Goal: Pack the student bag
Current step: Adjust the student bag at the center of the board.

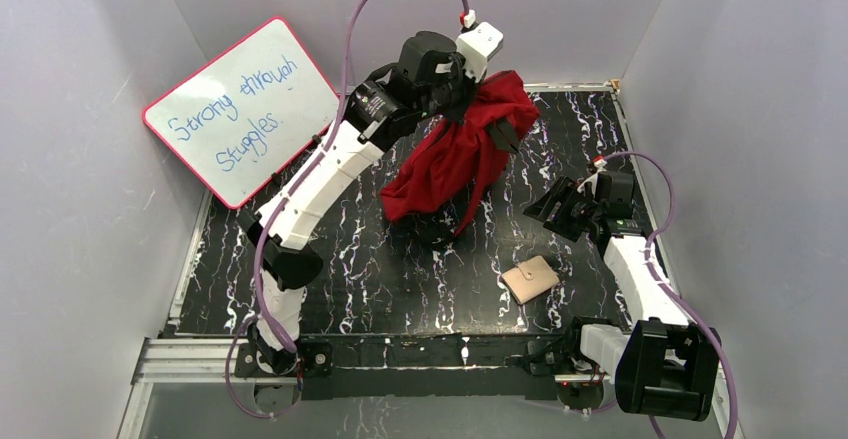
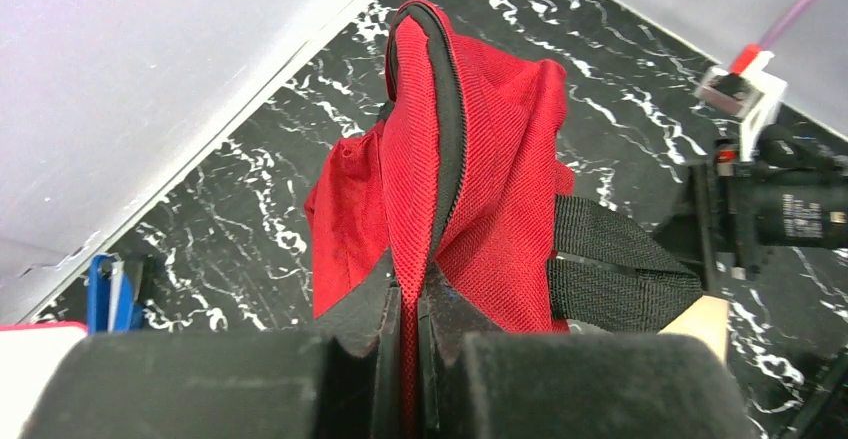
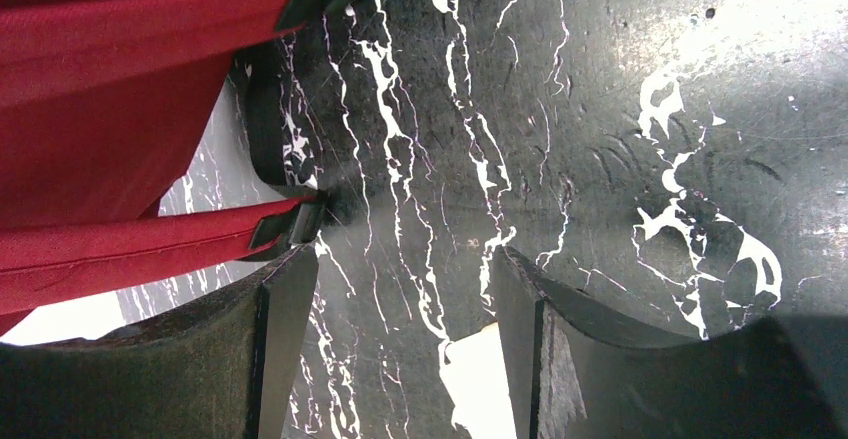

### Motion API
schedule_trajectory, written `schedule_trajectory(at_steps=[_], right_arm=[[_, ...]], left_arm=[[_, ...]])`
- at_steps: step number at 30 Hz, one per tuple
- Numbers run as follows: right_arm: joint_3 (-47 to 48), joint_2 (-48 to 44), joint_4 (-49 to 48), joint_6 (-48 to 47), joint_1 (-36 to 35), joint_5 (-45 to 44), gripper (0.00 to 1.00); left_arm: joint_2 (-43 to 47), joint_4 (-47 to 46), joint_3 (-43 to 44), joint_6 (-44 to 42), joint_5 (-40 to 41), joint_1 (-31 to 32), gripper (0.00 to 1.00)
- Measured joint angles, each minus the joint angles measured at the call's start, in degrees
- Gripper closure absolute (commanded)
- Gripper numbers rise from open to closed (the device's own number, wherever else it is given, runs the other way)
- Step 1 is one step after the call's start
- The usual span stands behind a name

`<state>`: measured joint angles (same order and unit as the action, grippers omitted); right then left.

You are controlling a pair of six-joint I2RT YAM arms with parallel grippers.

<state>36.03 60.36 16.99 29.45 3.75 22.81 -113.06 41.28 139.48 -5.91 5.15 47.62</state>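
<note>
At the far middle of the counter (image 1: 380, 289), the student bag (image 1: 460, 154) hung from my left claw (image 2: 410, 309), whose jaws were pinched tight on a fold of red fabric beside the black zipper at the bag's top. The bag's long axis ran slantwise, from that raised far end down to a near-left end resting on the counter. My right claw (image 1: 545, 207) stood wide open and empty, low over the counter just right of the bag, facing its straps. The beige wallet (image 1: 529, 279) lay nearer that claw, on its near side, so I judged the right arm better placed to fetch it.
</note>
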Motion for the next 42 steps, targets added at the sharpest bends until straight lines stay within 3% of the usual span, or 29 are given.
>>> schedule_trajectory(at_steps=[7,12,18,24,33,42], right_arm=[[-0.4,0.7,-1.4,1.0,0.0,1.1,0.27],[-0.4,0.4,-2.6,0.5,0.0,2.4,0.26],[-3.2,-3.8,-7.6,-1.2,0.0,4.8,0.26],[-5.9,-6.2,-19.9,-0.3,-1.4,6.5,0.27],[-5.0,-2.4,-32.5,-1.9,-16.3,2.6,0.27],[-4.6,11.1,-54.2,-13.4,-28.6,0.0,0.26]], left_arm=[[1.9,0.0,0.2,1.9,-1.6,0.2,1.0],[5.4,0.2,-1.2,0.0,2.5,0.0,1.0],[12.5,-0.6,-7.2,-4.0,8.6,-1.5,1.0],[19.0,-3.6,-18.3,-5.7,12.4,-7.1,1.0],[24.9,-12.5,-36.1,-4.6,14.1,-15.0,1.0],[26.7,-15.3,-39.2,-4.4,16.1,-17.9,1.0]])
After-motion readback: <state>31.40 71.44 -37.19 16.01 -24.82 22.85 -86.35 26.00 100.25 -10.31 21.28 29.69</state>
